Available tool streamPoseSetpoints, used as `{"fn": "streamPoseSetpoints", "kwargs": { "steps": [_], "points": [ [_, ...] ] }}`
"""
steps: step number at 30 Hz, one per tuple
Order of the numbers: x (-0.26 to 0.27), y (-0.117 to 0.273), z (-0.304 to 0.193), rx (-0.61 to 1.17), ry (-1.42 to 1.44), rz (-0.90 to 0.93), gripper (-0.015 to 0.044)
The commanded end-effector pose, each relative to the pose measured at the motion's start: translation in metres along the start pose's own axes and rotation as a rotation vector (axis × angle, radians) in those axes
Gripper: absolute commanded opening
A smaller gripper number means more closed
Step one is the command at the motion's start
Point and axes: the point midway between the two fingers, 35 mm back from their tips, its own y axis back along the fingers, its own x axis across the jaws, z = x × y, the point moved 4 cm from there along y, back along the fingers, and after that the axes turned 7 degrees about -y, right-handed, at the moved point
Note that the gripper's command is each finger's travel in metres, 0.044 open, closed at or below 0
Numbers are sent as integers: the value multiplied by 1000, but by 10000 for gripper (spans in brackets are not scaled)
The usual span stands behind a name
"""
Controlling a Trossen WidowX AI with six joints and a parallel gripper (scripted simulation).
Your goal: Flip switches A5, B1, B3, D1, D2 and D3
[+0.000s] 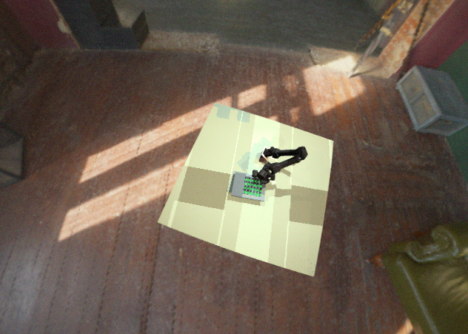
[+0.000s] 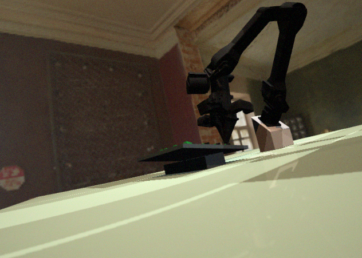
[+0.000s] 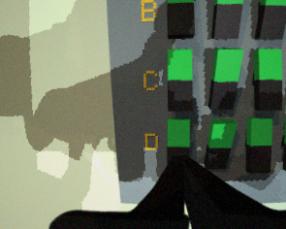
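Observation:
The grey switch panel point(image 1: 237, 184) point(image 2: 204, 146) point(image 3: 131, 102) carries rows of green-and-black switches. My gripper point(image 2: 226, 143) point(image 3: 179, 162) is shut and empty, pointing down. In the wrist view its tips overlap the black near end of switch D1 point(image 3: 178, 132); contact cannot be told. Switches D2 point(image 3: 222, 134) and D3 point(image 3: 259, 132) are to the right in the same row. Switches B1 point(image 3: 180, 20) and B3 point(image 3: 273, 20) show at the top edge, partly cut off. A5 is outside the wrist view and too small to tell in the top and exterior views. The arm hides the tips in the top view.
Row C, with switch C1 point(image 3: 179, 80), lies between rows B and D. The panel rests on a dark block point(image 2: 194, 163) on the pale table point(image 1: 204, 145). The arm's base point(image 2: 274, 137) stands beside the panel. Shadows cross the panel's lettered margin.

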Motion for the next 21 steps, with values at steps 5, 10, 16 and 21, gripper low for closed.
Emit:
{"fn": "streamPoseSetpoints", "kwargs": {
  "steps": [5, 10, 16, 21],
  "points": [
    [0, -2, -1, 1, -8, 4, 0],
    [0, -3, -1, 1, -8, 4, 0],
    [0, -3, -1, 1, -8, 4, 0],
    [0, -4, -1, 1, -8, 4, 0]
  ]
}}
